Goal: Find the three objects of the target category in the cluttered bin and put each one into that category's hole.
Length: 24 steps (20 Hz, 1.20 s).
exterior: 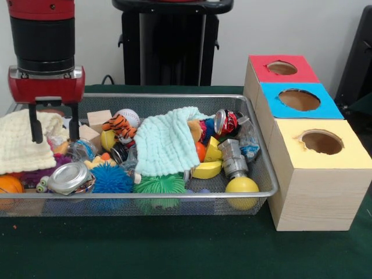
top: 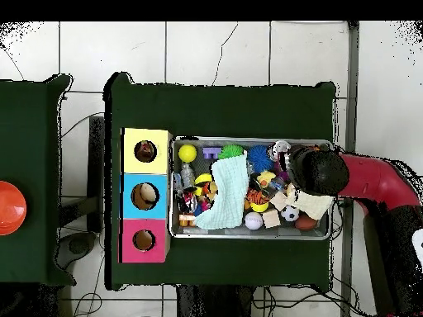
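While the gripper (exterior: 54, 135) hangs at the frame's left over the bin (exterior: 264, 174), its fingers spread and empty, no speckled piece shows. The yellow box's hole (exterior: 321, 142) lies far right.

The bin (exterior: 192, 97) I search is a long, shallow basket of silver wire mesh with a thick rim. It sits flat on the green table and is heaped with clutter. Of the three limp pieces I can make out a cream cloth, a mint-green cloth and one possible scrap, speckled red and blue (exterior: 203, 129), near the bin's middle and mostly covered. From the front, the yellow-topped pale wood box (exterior: 317, 192) stands at the bin's 3 o'clock, touching its corner. Its round, ragged-edged hole (exterior: 321, 142) opens upward. From overhead, that hole (top: 145, 151) lies at the bin's (top: 264, 237) 10 o'clock.
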{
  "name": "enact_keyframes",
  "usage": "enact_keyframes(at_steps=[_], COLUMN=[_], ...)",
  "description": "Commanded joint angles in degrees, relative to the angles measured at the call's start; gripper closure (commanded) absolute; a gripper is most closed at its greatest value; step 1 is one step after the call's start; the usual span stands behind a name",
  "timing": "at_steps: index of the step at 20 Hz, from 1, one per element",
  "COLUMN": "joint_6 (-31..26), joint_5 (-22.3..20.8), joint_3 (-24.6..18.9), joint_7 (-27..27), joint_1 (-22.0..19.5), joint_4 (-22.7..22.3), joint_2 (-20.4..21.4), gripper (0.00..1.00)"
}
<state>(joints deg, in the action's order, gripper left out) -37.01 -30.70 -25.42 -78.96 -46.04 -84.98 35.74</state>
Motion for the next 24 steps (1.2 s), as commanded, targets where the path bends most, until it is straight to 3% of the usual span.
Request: enact_keyframes(at_steps=[1,8,24], joint_6=[-4.8,-6.7,-5.2], joint_5=[-4.2,-4.6,-9.9], joint_3=[-4.3,-5.3,-4.2], joint_7=[15.9,18.3,18.2], joint_1=[-2.2,-4.1,-6.5], joint_4=[1.7,2.3,2.8], joint_2=[-1.7,-1.0,-6.9], gripper=[0.00,0.00,0.00])
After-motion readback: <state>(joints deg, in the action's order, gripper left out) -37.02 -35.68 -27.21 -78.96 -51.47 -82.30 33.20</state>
